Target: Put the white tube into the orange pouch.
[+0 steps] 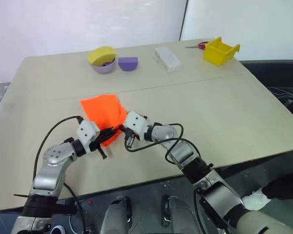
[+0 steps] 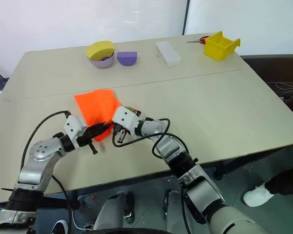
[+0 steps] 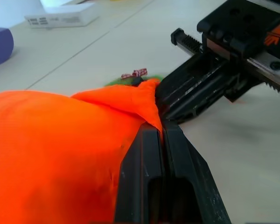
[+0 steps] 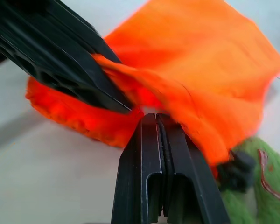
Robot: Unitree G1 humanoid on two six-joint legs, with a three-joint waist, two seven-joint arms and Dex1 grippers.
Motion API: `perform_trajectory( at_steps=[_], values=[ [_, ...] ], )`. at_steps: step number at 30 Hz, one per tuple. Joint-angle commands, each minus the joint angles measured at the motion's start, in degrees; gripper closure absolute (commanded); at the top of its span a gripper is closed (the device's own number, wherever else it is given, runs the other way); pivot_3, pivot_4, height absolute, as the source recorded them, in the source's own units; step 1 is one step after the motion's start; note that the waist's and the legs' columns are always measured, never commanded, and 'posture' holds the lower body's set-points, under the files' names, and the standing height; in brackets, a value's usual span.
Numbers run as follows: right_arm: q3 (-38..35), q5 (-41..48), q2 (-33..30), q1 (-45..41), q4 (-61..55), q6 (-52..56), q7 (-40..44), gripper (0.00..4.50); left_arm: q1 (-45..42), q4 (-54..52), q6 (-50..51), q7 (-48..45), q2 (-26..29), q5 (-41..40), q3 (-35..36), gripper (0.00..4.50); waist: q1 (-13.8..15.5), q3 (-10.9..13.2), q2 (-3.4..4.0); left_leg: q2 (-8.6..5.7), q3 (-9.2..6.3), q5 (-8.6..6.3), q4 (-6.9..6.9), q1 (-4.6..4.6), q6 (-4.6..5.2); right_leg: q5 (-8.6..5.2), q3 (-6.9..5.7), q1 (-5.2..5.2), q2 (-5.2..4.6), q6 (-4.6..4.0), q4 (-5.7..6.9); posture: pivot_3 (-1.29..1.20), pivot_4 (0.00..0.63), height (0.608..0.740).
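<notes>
The orange pouch (image 1: 103, 113), bright flat fabric, lies on the counter (image 1: 224, 112) near its front edge, its near rim lifted and bunched, apparently to open a mouth for the white tube, which I cannot spot. The left gripper (image 3: 159, 133) has its jaws clenched on that rim. The right gripper (image 4: 156, 122), jaws clenched too, is empty against the rim beside the green fuzzy ring (image 4: 252, 200).

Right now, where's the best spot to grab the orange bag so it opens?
Probably at its near edge, the open mouth. The orange bag lies flat on the table, mouth toward the robot. The left gripper is shut on a flap of that edge and the right gripper is shut empty against it, coming from opposite sides, so gripping the other flap too and pulling apart should spread it.
</notes>
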Motion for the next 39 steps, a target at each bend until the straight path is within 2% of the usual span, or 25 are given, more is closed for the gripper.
perform_trajectory(
  at_steps=[1,3,10,13,19,22,26,29,31,34,39],
  values=[
    [-1.04,2.53,-1.74,2.00,-7.43,0.21,4.49,4.23,0.52,-0.68,-1.02,0.14,0.33,0.70,0.09,4.50,0.13,0.00,0.00,0.00,0.00,0.00,-0.01,0.00,0.01,0.00,0.00,-0.01,0.00,0.00,0.00,0.00,0.150,0.740],
    [-2.06,3.52,-2.29,3.24,-10.29,1.23,4.76,3.64,0.43,-0.05,-1.69,0.75,0.36,1.55,0.15,4.50,0.09,0.00,0.00,0.00,0.00,0.02,-0.02,0.00,0.03,-0.01,0.00,-0.02,0.01,0.00,0.00,0.00,0.150,0.740],
    [-3.72,8.28,-8.81,7.53,-24.55,7.55,11.45,0.03,0.61,0.84,-2.45,1.35,0.20,2.15,0.17,4.50,0.19,0.00,0.00,0.01,-0.02,0.00,-0.02,0.00,-0.01,-0.01,0.00,-0.02,0.00,0.01,0.00,0.00,0.150,0.740],
    [-5.50,9.61,-11.08,7.84,-26.32,9.53,12.12,0.03,0.77,0.89,-2.62,1.50,0.24,2.23,0.16,4.50,0.16,0.00,0.00,0.01,-0.05,-0.01,-0.02,0.00,-0.02,-0.01,-0.01,-0.01,-0.01,0.00,-0.03,0.00,0.150,0.740],
    [-6.39,4.54,-10.72,2.00,-13.05,6.48,6.31,0.03,0.91,0.87,-2.71,0.95,0.00,1.89,-0.29,4.50,-0.07,0.00,0.00,0.01,-0.04,-0.01,-0.02,0.03,-0.02,0.06,-0.05,-0.07,-0.01,-0.10,-0.05,0.00,0.150,0.740],
    [-10.16,6.98,-8.90,-1.45,-6.73,8.15,4.73,0.03,0.72,0.53,-2.38,1.16,-0.23,1.71,-0.31,4.50,0.04,0.00,0.00,0.02,-0.04,0.00,-0.05,0.02,-0.01,0.08,-0.07,-0.11,0.00,-0.14,-0.02,0.00,0.150,0.740],
    [-19.10,14.99,-5.41,-5.95,-1.42,16.44,3.14,0.03,1.24,0.00,-2.21,1.50,-0.16,1.77,-0.15,4.50,0.05,0.00,0.00,0.01,0.03,0.10,-0.03,0.00,0.13,0.14,-0.05,-0.11,0.00,-0.19,-0.01,0.00,0.150,0.740],
    [-18.28,13.06,-4.73,-6.99,0.32,16.21,1.37,0.03,1.56,-0.39,-2.14,1.69,-0.26,1.63,-0.07,4.50,0.09,0.00,0.00,0.01,0.05,0.10,-0.03,0.01,0.14,0.14,-0.05,-0.10,0.00,-0.19,-0.02,0.00,0.150,0.740],
    [-15.97,11.32,-2.63,-7.62,1.33,17.32,-0.44,0.03,2.03,-0.61,-2.32,1.83,-0.54,1.71,-0.33,4.50,0.01,0.00,0.00,0.02,0.05,0.10,-0.05,0.01,0.13,0.13,-0.05,-0.10,0.00,-0.19,-0.02,0.00,0.150,0.740],
    [-16.65,12.58,0.61,-8.62,1.63,22.07,-2.67,0.03,2.26,-0.87,-2.35,2.15,-0.92,1.83,-0.53,4.50,-0.32,0.01,0.01,0.04,0.06,0.10,-0.06,0.01,0.13,0.13,-0.03,-0.15,0.01,-0.19,0.01,0.00,0.150,0.740],
    [-14.01,9.20,2.10,-10.05,3.46,24.67,-6.39,0.03,2.37,-0.73,-2.46,2.22,-1.03,2.03,-0.60,4.50,0.07,0.01,0.01,0.06,0.03,0.10,-0.03,0.02,0.13,0.13,-0.04,-0.14,0.02,-0.19,0.06,0.00,0.150,0.740]
  ],
)
